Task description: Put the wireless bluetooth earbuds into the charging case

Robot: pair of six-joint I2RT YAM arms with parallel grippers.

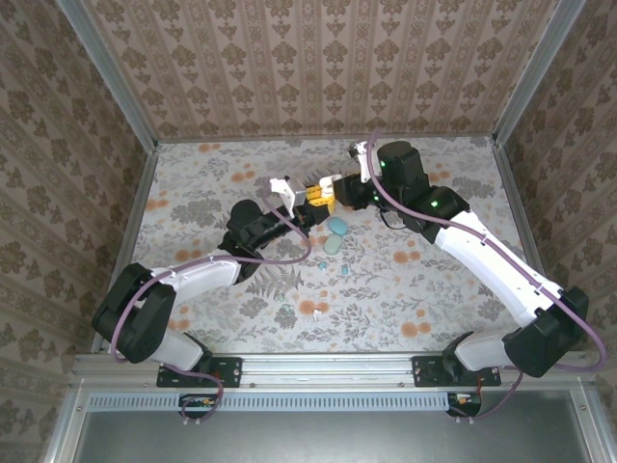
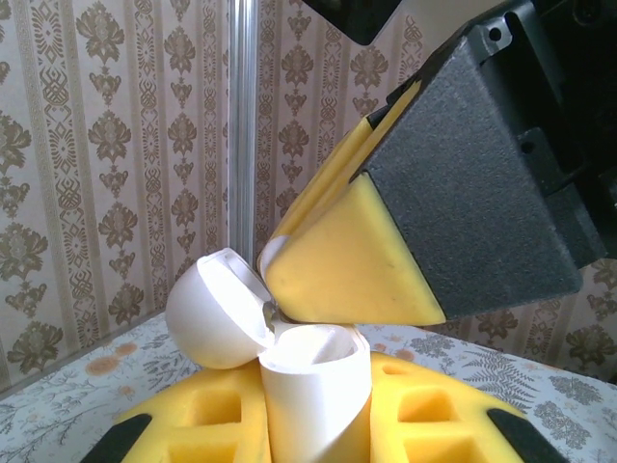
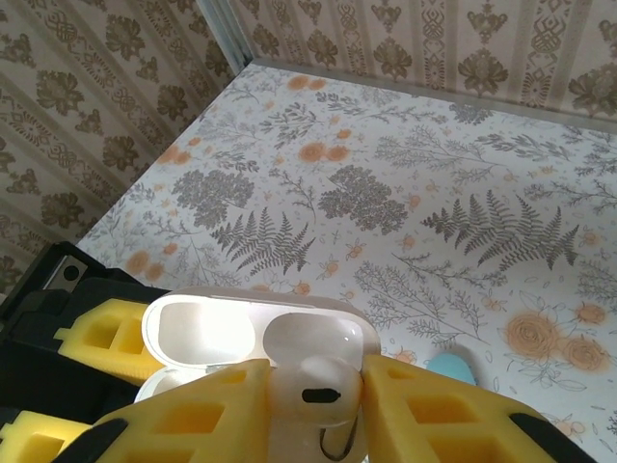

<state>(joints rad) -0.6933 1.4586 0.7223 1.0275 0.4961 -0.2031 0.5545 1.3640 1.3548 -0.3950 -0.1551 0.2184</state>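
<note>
Damask-patterned beige walls [image 1: 318,68], aluminium corner posts [image 2: 242,125], floral fern-print table surface [image 1: 405,299] under soft daylight.

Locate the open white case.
Top view, far middle of the table: the case sits in the left pincer, lid open, beneath the right pincer holding an earbud.

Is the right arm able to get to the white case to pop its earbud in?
Probably yes. The left gripper holds the white case open and facing up. The right gripper, pinching a white earbud, is right at the opening, and I can see nothing between them.
</note>
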